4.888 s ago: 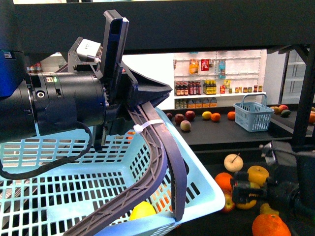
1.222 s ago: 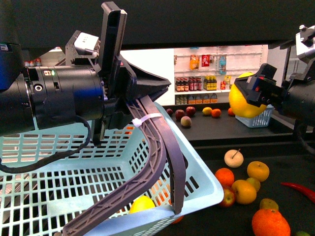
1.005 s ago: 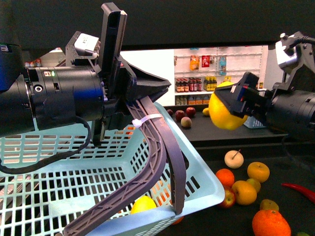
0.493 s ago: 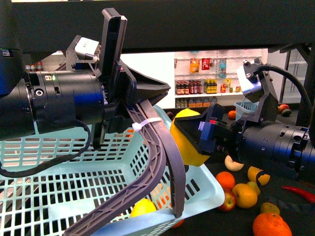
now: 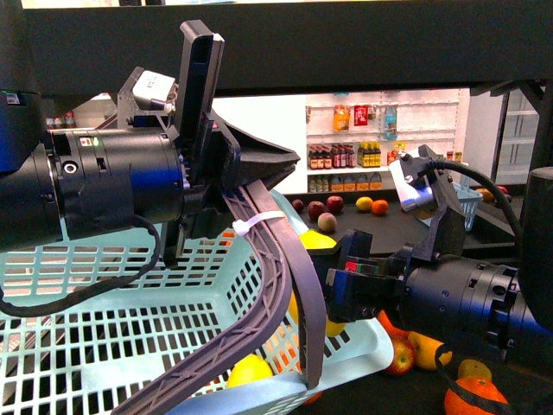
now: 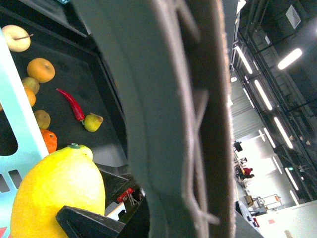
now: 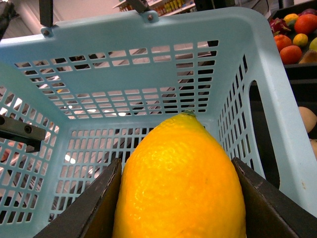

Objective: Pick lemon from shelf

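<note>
Yellow is filling your right wrist view: the lemon [image 7: 183, 183] is lying lengthwise between two black fingers [image 7: 84, 213] that are pressing on its flanks, so your right gripper [image 5: 339, 281] is clamping the fruit. Its stem tip is pointing into the pale blue basket [image 7: 148, 74], whose slotted walls are framing it on three sides.

From the front camera you are seeing that lemon only in part. It is held in the air above the tray of the shelf [image 5: 363, 52], at the basket's right rim, with the grey handle [image 5: 285, 285] crossing in front of it. One patch of yellow is showing above the rim and another lower down, just beside the gripper. You cannot tell whether the fruit is touching the basket.

Your left gripper [image 5: 259, 169] is holding the handle near its top, jaws drawn together on it, and the basket is hanging tilted beneath it. A white zip tie [image 5: 257, 223] is wrapping the handle just below the grip. A second yellow fruit [image 5: 251, 370] is showing low by the basket's near rim.

The handle is taking up most of your left wrist view, with the lemon beside it and a black finger lying against the fruit. Beyond them, on the black tray, a red chili [image 6: 72, 104] is lying near an orange [image 6: 40, 69] and a small yellow-green fruit [image 6: 93, 121].

Under the right arm in the front view, another orange [image 5: 473, 398] and an apple [image 5: 399, 354] are resting on the tray. White wall shelves [image 5: 346, 156] of bottles are standing far behind.
</note>
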Action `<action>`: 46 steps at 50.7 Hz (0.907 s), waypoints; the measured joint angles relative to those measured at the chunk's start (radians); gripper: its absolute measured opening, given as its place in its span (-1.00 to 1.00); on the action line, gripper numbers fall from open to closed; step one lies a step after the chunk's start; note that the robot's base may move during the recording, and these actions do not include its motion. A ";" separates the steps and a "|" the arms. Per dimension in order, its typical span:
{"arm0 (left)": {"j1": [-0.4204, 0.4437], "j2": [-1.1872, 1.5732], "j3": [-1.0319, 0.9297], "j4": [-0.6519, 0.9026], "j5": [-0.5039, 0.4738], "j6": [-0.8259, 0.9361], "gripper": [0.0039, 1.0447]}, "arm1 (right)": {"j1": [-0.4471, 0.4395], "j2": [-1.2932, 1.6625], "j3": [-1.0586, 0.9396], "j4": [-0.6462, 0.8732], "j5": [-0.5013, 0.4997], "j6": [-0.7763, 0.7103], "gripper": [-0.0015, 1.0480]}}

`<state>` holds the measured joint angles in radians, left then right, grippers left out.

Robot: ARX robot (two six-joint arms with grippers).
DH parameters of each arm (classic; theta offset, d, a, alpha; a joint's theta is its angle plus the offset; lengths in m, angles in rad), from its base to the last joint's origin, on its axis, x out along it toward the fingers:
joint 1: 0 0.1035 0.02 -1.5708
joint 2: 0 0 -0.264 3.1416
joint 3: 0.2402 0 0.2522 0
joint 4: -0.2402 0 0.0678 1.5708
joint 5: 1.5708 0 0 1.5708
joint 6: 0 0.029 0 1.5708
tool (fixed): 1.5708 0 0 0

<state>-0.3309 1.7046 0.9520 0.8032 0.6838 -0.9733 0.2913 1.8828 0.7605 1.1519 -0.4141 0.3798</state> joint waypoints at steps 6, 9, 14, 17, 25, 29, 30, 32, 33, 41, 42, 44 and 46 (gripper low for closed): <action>0.000 0.000 0.000 0.000 0.000 0.000 -0.88 | 0.007 0.016 -0.003 0.006 -0.001 -0.020 0.24; 0.000 0.000 0.000 0.000 0.002 0.001 -0.88 | 0.010 0.022 -0.004 0.005 0.000 -0.023 0.41; 0.000 0.000 0.000 0.000 0.007 0.000 -0.88 | 0.012 0.025 -0.007 0.006 -0.003 -0.032 0.70; 0.000 0.000 0.000 0.000 0.009 0.001 -0.88 | 0.012 0.026 -0.008 0.007 0.002 -0.032 0.85; 0.000 0.001 0.000 -0.002 0.000 0.000 -0.88 | -0.003 0.026 -0.001 -0.043 0.032 -0.040 0.86; 0.000 0.001 0.000 -0.002 0.000 0.000 -0.88 | -0.033 0.012 0.010 -0.140 0.119 -0.100 0.86; 0.000 0.001 0.000 -0.002 0.000 0.002 -0.88 | -0.038 0.008 0.010 -0.150 0.124 -0.107 0.86; 0.001 0.002 0.000 -0.002 0.000 0.000 -0.88 | -0.058 -0.012 0.008 -0.186 0.144 -0.136 0.86; 0.001 0.002 0.000 -0.002 0.000 -0.002 -0.88 | -0.068 -0.026 0.002 -0.194 0.157 -0.148 0.86; 0.001 0.002 0.000 -0.002 0.002 -0.005 -0.88 | -0.137 -0.167 -0.087 -0.229 0.188 -0.307 0.86; 0.000 0.002 0.000 -0.002 0.002 -0.005 -0.88 | -0.143 -0.179 -0.097 -0.233 0.192 -0.312 0.86; 0.000 0.002 0.000 -0.002 0.003 -0.005 -0.88 | -0.166 -0.229 -0.135 -0.249 0.200 -0.360 0.86; -0.001 0.002 0.000 -0.002 0.003 -0.006 -0.88 | -0.199 -0.294 -0.185 -0.283 0.200 -0.387 0.86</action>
<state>-0.3317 1.7069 0.9520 0.8009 0.6865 -0.9794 0.0921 1.5883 0.5758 0.8692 -0.2146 -0.0071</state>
